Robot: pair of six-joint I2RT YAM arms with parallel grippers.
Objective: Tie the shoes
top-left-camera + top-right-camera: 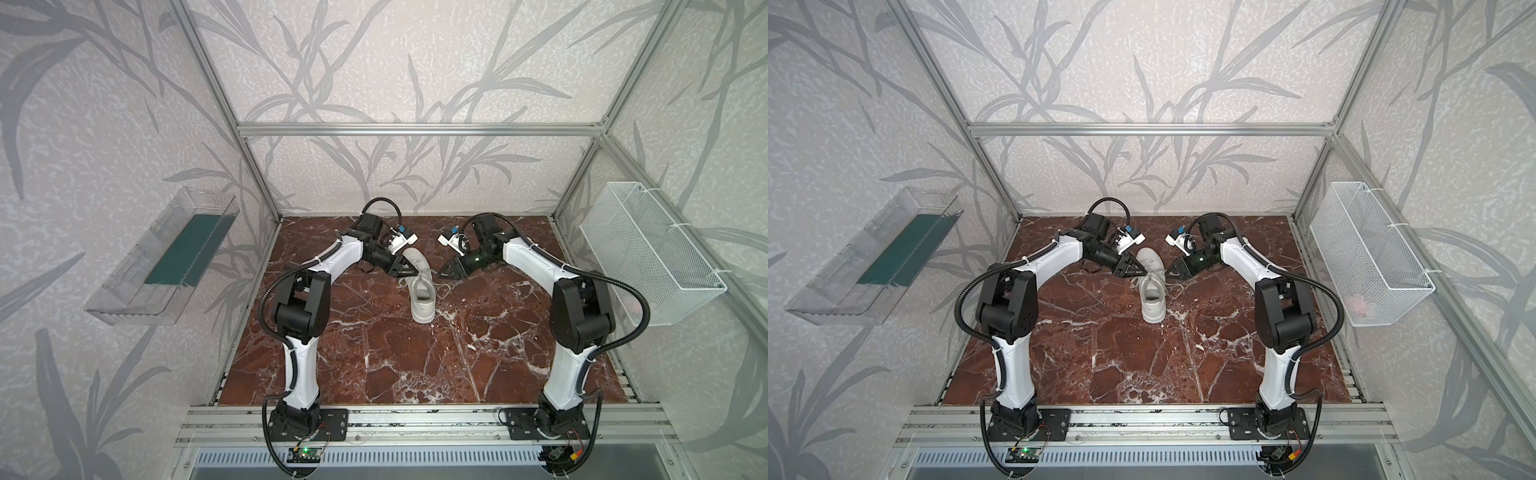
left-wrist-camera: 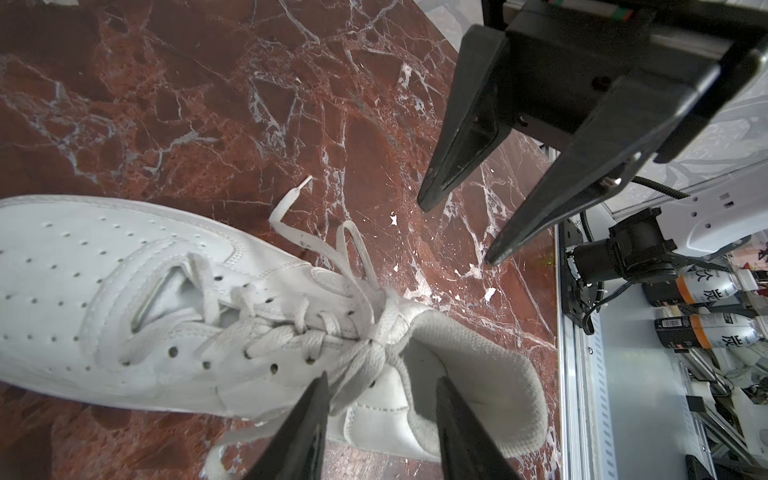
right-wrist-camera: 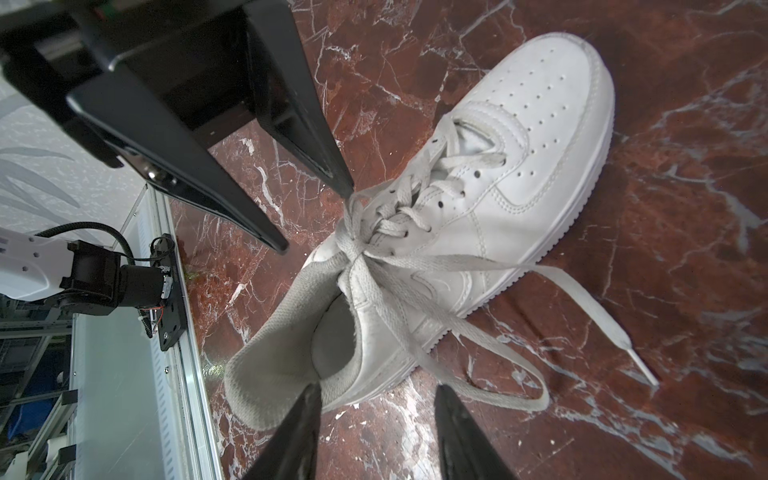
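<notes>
Red-brown marble worktop (image 1: 374,353), leaf-patterned walls all round. A white low-top sneaker (image 1: 422,297) stands upright on it, near the middle and toward the back, toe to the rear wall. Its laces (image 3: 395,286) are knotted at the top eyelets, with a loop and a loose end trailing on the marble. The left end effector (image 3: 316,221) and right end effector (image 2: 457,232) flank it, both with jaws apart and gripping nothing. One left fingertip (image 3: 340,178) is right at a lace loop.

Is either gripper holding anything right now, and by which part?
Nothing is gripped. The left gripper and right gripper both stand open beside the sneaker; one left fingertip seems only to touch a lace loop.
</notes>
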